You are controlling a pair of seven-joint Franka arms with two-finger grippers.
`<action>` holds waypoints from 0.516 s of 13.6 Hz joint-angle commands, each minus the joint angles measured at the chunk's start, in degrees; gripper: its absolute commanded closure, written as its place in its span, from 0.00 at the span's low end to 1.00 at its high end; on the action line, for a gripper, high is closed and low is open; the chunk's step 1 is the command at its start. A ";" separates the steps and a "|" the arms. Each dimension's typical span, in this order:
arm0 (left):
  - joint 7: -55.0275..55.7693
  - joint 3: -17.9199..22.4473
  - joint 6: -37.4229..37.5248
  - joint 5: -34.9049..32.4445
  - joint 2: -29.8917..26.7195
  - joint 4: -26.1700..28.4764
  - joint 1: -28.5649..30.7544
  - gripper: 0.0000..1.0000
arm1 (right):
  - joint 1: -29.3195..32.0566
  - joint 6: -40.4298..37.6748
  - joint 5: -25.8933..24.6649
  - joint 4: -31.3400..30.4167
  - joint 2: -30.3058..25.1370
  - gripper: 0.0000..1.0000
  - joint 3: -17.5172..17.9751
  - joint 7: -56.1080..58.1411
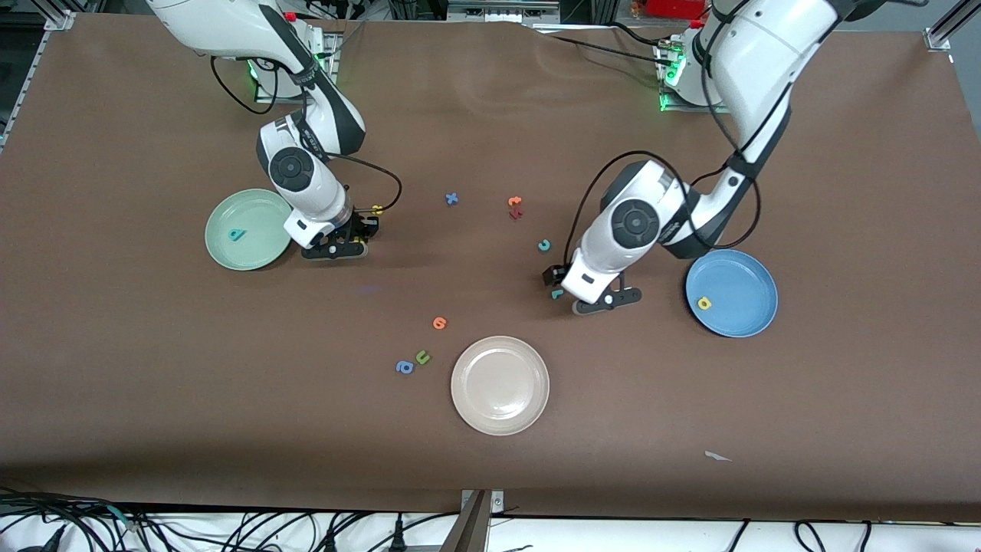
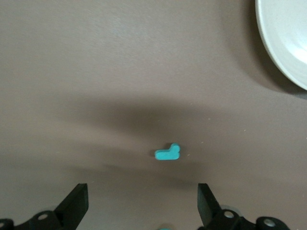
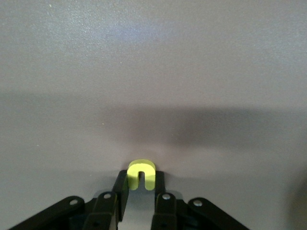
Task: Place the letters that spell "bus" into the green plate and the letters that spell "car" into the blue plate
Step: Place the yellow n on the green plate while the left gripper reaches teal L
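The job looks about one third done. The teal "b" (image 1: 237, 234) already lies in the green plate (image 1: 222, 253), and the yellow "a" (image 1: 703, 303) lies in the blue plate (image 1: 747, 322). The right gripper (image 3: 141, 184) is low over the desk (image 1: 490, 429) just beside the green plate, and its jaws are clenched on the yellow "u" (image 3: 141, 174), a small thick piece with two short legs. The yellow "s" (image 1: 377, 208) lies on the desk close to that gripper, on the side away from the plate. The left gripper (image 1: 558, 285) hangs over the teal "r" (image 2: 167, 153) with its jaws released and wide apart, one on each side of the letter and not touching it. The teal "c" (image 1: 543, 245) waits on the desk a bit farther from the front camera than this gripper. So I judge that the "u" and "s" must go into the green plate, and the "r" and "c" into the blue one. The letters look like soft matte foam with flat faces and straight cut edges. The plates are round, smooth and a little shiny, with a raised rim. The desk has a dull brown cover. The beige plate (image 1: 500, 418) stays out of this job.
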State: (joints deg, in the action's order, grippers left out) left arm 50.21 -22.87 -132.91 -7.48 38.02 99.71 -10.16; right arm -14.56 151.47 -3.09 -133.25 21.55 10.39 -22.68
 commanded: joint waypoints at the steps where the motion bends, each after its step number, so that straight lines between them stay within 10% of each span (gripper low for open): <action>1: 2.08 2.82 1.69 -0.78 3.02 -5.39 -3.45 0.01 | -0.20 0.23 -1.21 0.71 1.13 0.96 -0.02 -1.05; 7: 1.91 5.73 2.75 -0.87 4.16 -6.90 -6.89 0.04 | 0.32 -13.62 -1.21 0.63 -8.78 1.00 -5.54 -0.43</action>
State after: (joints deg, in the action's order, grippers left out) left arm 51.29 -18.08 -131.42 -7.49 40.85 94.83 -15.92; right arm -14.39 143.94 -3.21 -131.82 18.43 6.67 -22.67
